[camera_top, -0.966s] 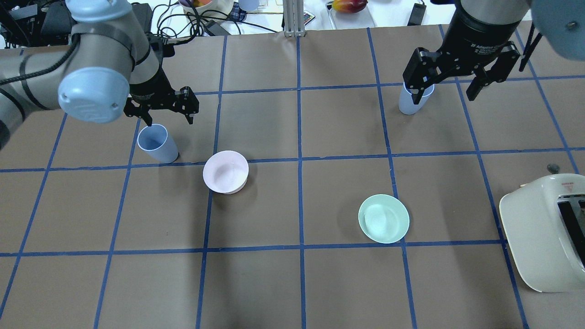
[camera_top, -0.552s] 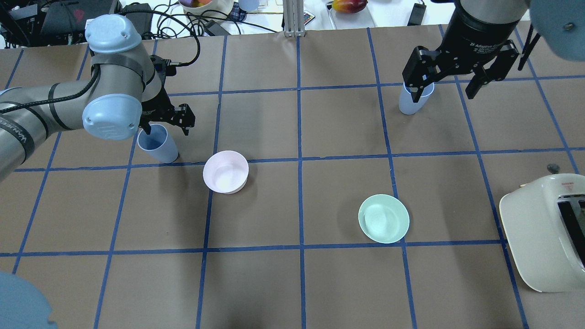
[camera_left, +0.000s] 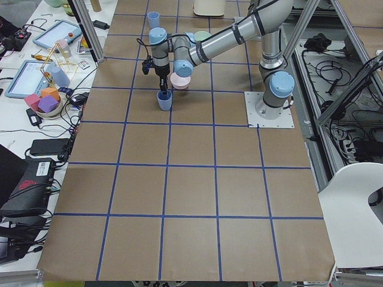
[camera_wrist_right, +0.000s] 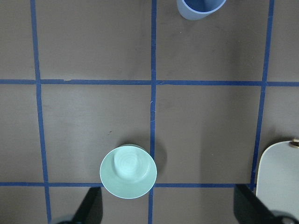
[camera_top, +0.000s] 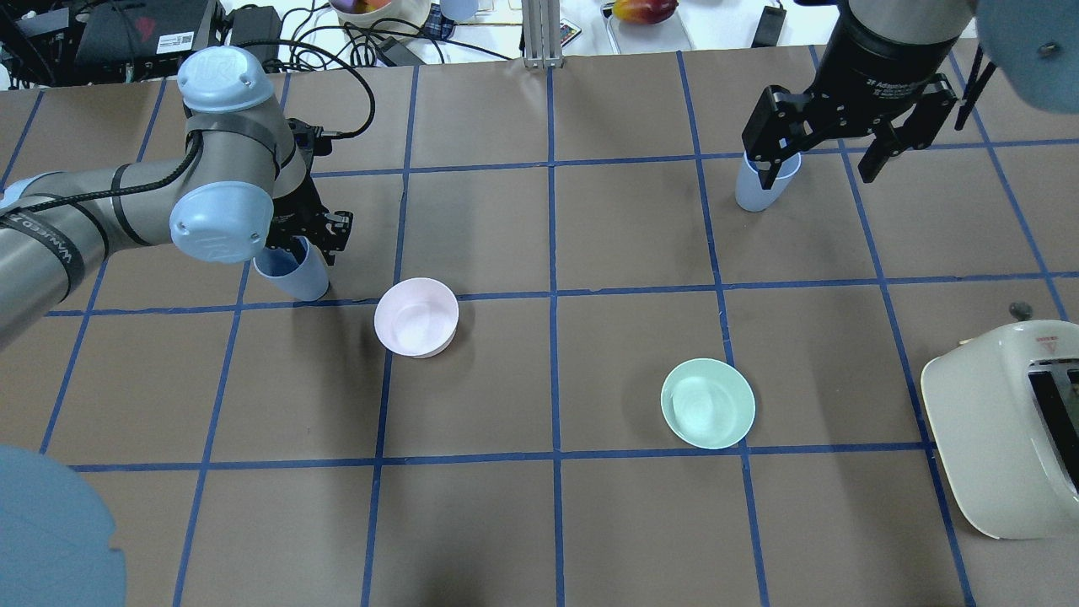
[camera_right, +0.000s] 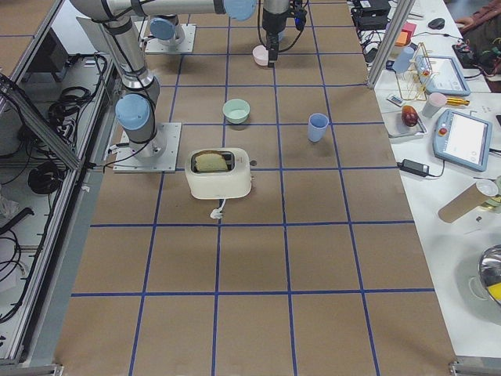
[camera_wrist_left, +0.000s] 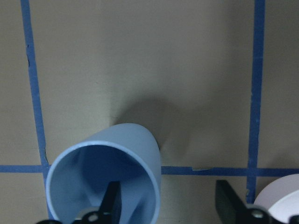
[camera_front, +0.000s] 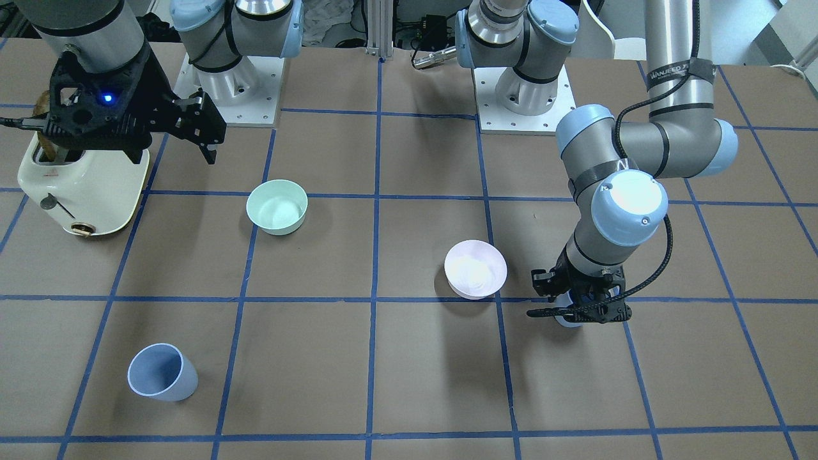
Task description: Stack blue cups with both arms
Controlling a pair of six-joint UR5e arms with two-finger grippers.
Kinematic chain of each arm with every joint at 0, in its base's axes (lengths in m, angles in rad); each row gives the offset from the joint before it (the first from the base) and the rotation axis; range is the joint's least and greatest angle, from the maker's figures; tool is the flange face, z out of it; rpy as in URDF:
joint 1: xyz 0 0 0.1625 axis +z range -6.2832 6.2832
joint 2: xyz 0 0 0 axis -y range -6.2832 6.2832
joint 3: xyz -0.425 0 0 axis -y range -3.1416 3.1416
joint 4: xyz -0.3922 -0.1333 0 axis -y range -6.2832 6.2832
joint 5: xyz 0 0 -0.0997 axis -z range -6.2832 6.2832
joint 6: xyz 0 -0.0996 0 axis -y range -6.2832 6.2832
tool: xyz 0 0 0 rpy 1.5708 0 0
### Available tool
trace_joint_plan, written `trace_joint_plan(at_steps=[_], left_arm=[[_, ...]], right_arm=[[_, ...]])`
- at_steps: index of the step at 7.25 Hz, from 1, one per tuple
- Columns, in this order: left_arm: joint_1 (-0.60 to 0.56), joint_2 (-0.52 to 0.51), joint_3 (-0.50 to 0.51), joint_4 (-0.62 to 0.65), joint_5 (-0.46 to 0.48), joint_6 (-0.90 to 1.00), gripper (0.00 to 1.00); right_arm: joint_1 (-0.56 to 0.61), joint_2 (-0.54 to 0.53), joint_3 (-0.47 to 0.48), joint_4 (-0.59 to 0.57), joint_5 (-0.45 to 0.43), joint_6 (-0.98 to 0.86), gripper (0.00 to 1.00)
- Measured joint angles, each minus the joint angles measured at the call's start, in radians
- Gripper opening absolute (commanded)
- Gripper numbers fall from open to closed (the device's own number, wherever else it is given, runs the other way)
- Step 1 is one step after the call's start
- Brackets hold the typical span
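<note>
One blue cup (camera_top: 295,274) stands upright at the left of the table. My left gripper (camera_top: 305,246) is open and low over it. In the left wrist view one finger is inside the cup (camera_wrist_left: 105,179) and the other is outside its right wall, with a gap between them. In the front view the arm hides most of this cup (camera_front: 566,319). The second blue cup (camera_top: 761,190) (camera_front: 161,372) stands upright at the far right. My right gripper (camera_top: 819,169) is open and empty, high above the table. Its wrist view shows that cup (camera_wrist_right: 201,8) at the top edge.
A pale pink bowl (camera_top: 416,317) sits just right of the left cup. A mint-green bowl (camera_top: 707,403) sits right of the middle. A cream toaster (camera_top: 1003,438) stands at the right edge. Cables and clutter lie beyond the far edge.
My left arm has come down and forward. Its gripper has dropped onto the left cup, with one finger now inside the rim. The right arm has hardly moved.
</note>
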Motion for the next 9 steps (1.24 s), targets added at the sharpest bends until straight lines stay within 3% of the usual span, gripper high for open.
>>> trace_joint_plan(at_steps=[2, 4, 7, 9], left_arm=[[0.000, -0.001, 0.014, 0.000, 0.009, 0.000, 0.00], [-0.003, -0.009, 0.086, -0.028, 0.016, -0.032, 0.00], [-0.108, -0.025, 0.227, -0.132, -0.029, -0.282, 0.00], [-0.217, -0.038, 0.256, -0.129, -0.058, -0.510, 0.00]], right_arm=[[-0.006, 0.036, 0.002, -0.018, 0.000, 0.007, 1.00], [-0.016, 0.112, -0.002, -0.166, 0.002, 0.000, 1.00], [-0.048, 0.272, -0.024, -0.431, -0.005, -0.096, 1.00], [-0.119, 0.355, -0.036, -0.504, 0.003, -0.201, 1.00]])
